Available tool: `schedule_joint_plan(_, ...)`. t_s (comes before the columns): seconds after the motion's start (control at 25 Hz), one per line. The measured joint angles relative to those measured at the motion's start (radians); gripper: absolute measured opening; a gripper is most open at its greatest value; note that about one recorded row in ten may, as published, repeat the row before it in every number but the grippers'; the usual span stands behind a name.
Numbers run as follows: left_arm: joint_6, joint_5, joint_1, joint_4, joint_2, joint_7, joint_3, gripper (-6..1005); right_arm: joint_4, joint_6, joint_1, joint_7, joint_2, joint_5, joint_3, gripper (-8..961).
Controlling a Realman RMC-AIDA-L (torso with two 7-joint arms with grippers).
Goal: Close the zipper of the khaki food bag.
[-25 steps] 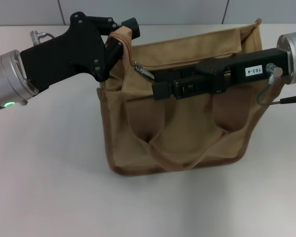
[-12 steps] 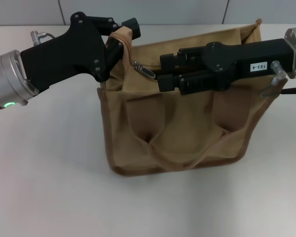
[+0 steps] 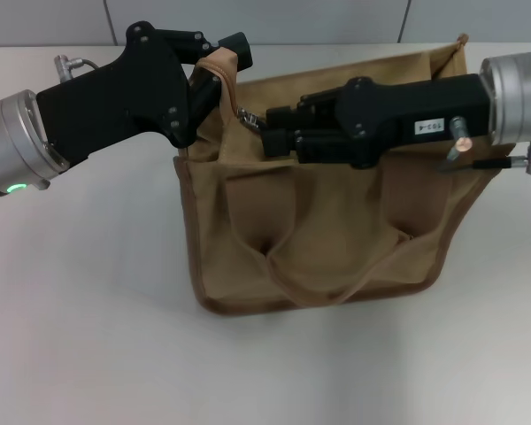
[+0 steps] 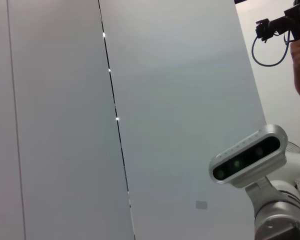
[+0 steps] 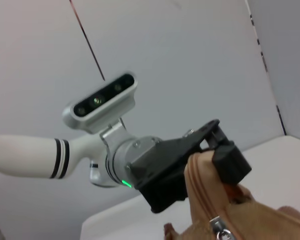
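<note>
The khaki food bag [image 3: 327, 239] stands on the white table with its handles hanging down the front. My left gripper [image 3: 219, 69] is shut on the bag's raised left end tab [image 3: 223, 62]. The right wrist view shows that grip too: the left gripper [image 5: 212, 155] on the tan end of the bag [image 5: 202, 190]. The zipper's silver pull tab [image 3: 247, 116] lies at the left end of the bag's top and also shows in the right wrist view as the pull tab [image 5: 219, 231]. My right gripper [image 3: 269, 131] reaches across the top from the right, right at the tab. The right arm hides most of the zipper line.
The white table [image 3: 88, 310] spreads around the bag, with a grey wall behind. The left wrist view shows wall panels, the right arm's camera, and part of a person and a black device with a cable. A cable [image 3: 500, 163] hangs from the right wrist.
My right gripper has slid left along the bag's top and rolled, now reaching the pull tab. The left gripper and the bag have stayed put.
</note>
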Motion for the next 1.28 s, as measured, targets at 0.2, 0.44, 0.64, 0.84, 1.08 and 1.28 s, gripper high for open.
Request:
schedule_joint_plan(0.2,0.0,0.0,-0.002,0.0,-0.001,0.0,0.0,0,0.0,0.029,0.002,-0.005,0.002,0.003,-0.039,308)
schedule_joint_plan(0.44,0.001,0.0,-0.004,0.0,-0.001,0.002,0.001,0,-0.005,0.041,0.002,-0.016,0.003,0.009,-0.044,212)
schedule_joint_plan(0.64,0.001,0.0,-0.004,0.0,-0.001,0.003,0.002,1,-0.009,0.042,-0.007,-0.045,0.003,0.01,-0.028,181)
schedule_joint_plan(0.84,0.001,0.0,-0.005,0.0,-0.001,0.004,0.002,1,-0.01,0.044,-0.014,-0.098,0.003,0.011,-0.006,180)
schedule_joint_plan(1.08,0.001,0.002,-0.008,0.0,-0.001,0.004,0.002,0,0.002,0.07,0.0,-0.143,0.008,0.014,-0.015,178)
schedule_joint_plan(1.28,0.001,0.003,-0.009,0.0,-0.001,0.004,0.002,0,0.001,0.073,0.012,-0.145,0.01,0.021,-0.034,177)
